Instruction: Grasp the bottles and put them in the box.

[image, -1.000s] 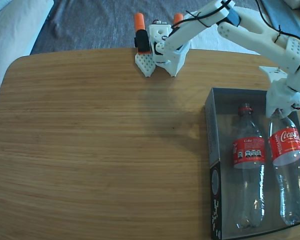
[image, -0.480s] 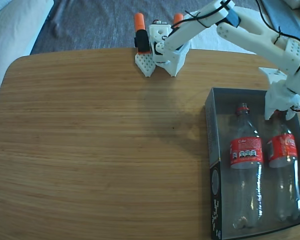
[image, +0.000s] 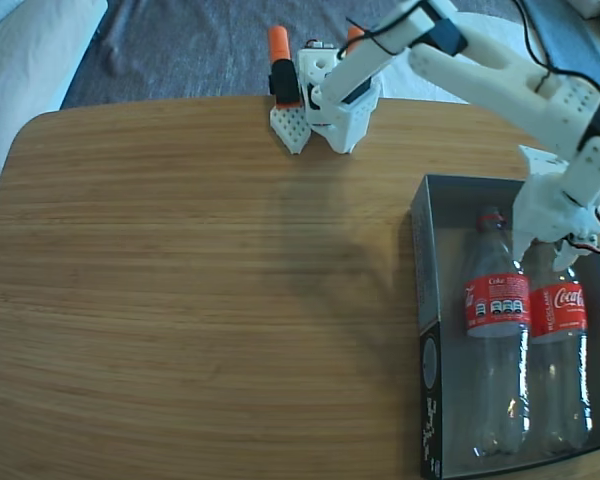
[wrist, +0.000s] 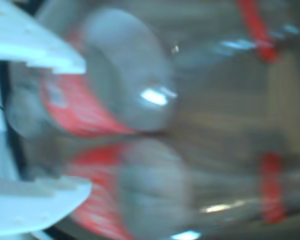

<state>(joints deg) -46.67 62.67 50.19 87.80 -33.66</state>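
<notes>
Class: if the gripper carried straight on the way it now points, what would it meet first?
Most likely the two bottles lying side by side in the box; the gripper points at them with open jaws, though blur hides depth.

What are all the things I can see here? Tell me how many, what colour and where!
bottles: two, clear with red labels, lying side by side in the box.
box: one, black outside, grey inside, right side of the table in the fixed view.
table: one, brown wood.
arm: one, white, base at the table's far edge.
end effector: one, white, open over the bottle necks.
</notes>
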